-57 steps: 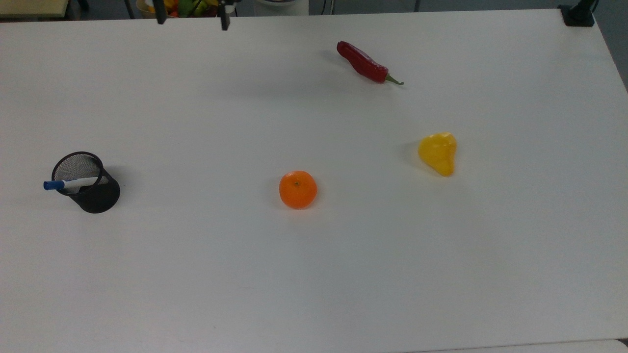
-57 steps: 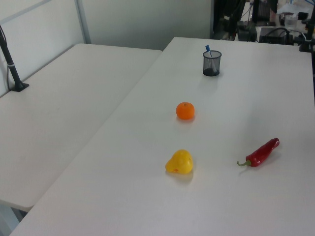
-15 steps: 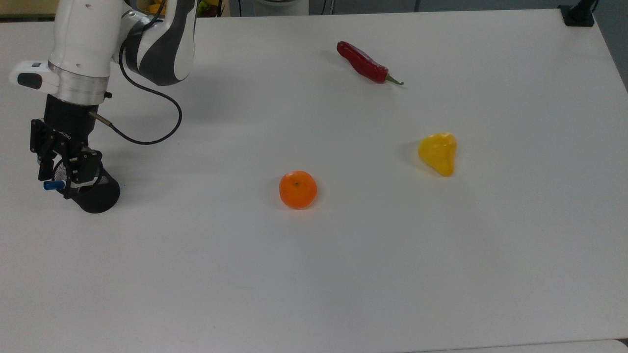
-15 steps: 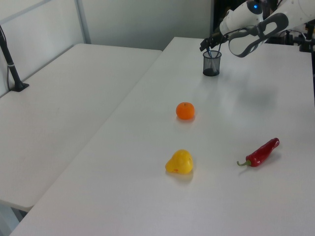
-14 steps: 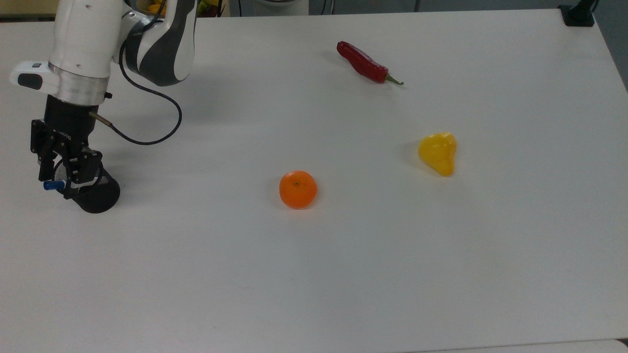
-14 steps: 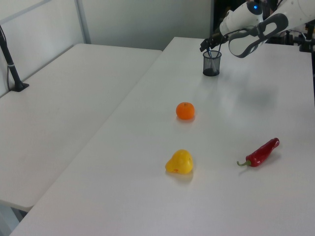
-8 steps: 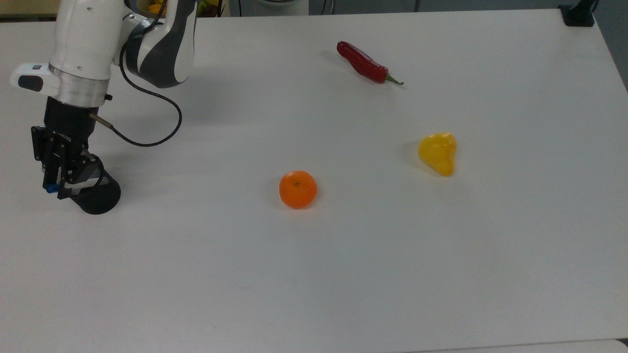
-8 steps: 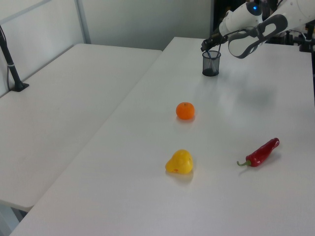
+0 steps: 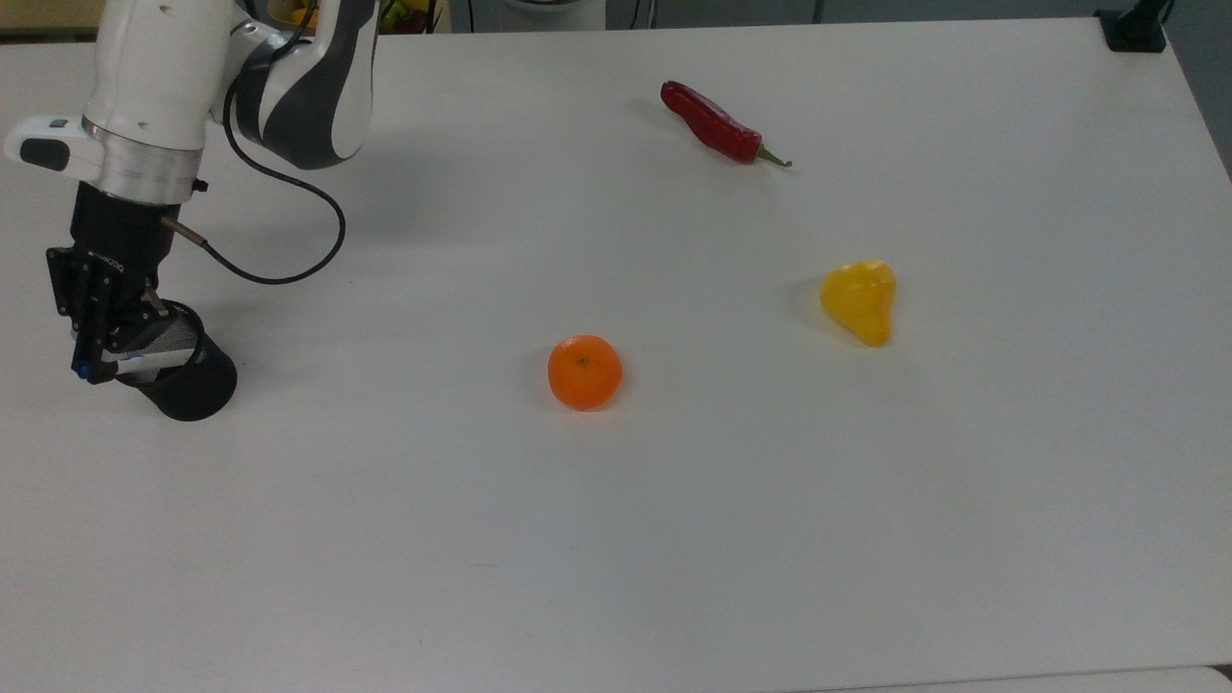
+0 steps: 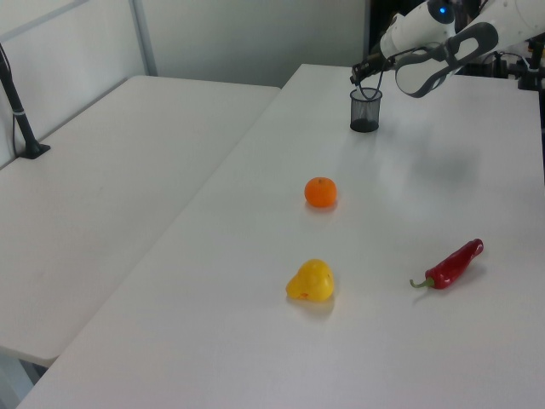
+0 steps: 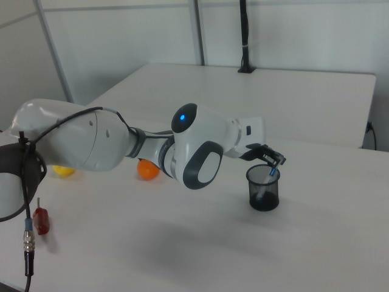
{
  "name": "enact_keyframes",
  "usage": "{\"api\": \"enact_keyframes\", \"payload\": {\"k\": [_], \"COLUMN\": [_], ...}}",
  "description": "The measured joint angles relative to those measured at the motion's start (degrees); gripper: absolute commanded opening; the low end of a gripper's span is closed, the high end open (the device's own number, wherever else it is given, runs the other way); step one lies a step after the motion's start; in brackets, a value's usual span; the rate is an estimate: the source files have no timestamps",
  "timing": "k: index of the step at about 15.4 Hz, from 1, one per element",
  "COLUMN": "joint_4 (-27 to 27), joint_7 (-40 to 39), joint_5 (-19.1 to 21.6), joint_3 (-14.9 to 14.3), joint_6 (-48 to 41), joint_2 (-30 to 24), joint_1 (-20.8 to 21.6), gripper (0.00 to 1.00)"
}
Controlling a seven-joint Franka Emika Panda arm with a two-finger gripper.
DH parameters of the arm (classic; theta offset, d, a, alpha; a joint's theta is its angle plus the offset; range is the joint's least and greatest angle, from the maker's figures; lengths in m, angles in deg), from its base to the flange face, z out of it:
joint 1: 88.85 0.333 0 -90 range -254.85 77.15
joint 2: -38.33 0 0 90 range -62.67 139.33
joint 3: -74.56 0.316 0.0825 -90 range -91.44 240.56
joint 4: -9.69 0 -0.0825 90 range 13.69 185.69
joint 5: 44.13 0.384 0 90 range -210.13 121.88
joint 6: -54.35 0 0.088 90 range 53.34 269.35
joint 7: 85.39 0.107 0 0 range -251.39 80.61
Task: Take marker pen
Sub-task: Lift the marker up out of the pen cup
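Observation:
The marker pen [image 9: 144, 364] leans out of a black mesh cup [image 9: 188, 377] at the top view's left, its white barrel crossing the cup's rim and its blue end [image 9: 85, 370] sticking out past it. My gripper [image 9: 93, 354] hangs just above the cup's rim, shut on the pen's blue cap. In the right view the gripper [image 11: 273, 164] holds the pen [image 11: 271, 174] at a slant over the cup [image 11: 263, 188]. In the left view the gripper [image 10: 363, 73] sits above the cup [image 10: 366, 111] at the far end of the table.
An orange [image 9: 584, 372] lies mid-table, a yellow pear-shaped fruit [image 9: 859, 300] to the top view's right, a red chilli [image 9: 712, 123] near the far edge. A black clamp post [image 9: 1136, 29] stands at the far right corner. My arm's cable [image 9: 279, 260] loops behind the cup.
The fingers closed onto the pen's blue cap, and the gripper has shifted slightly to the top view's left and upward with the pen. The cup stays put.

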Motion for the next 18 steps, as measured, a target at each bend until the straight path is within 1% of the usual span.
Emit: {"api": "enact_keyframes", "payload": {"k": [3, 8, 11, 13, 15, 18], "joint_4": [-0.19, 1.06, 5.14, 7.8, 8.81, 8.95], "joint_7": [0.0, 0.01, 0.02, 0.11, 0.55, 0.89], "joint_5": [0.0, 0.0, 0.01, 0.02, 0.03, 0.04], "joint_3": [-0.02, -0.01, 0.03, 0.13, 0.4, 2.4], "joint_6": [0.07, 0.07, 0.07, -0.18, -2.33, -11.22], "joint_2": [-1.84, -8.72, -15.25, -19.42, -22.11, -26.22], "joint_1": [-0.38, -0.56, -0.36, 0.59, 1.79, 3.11], "gripper": [0.0, 0.0, 0.0, 0.0, 0.0, 0.0]}}
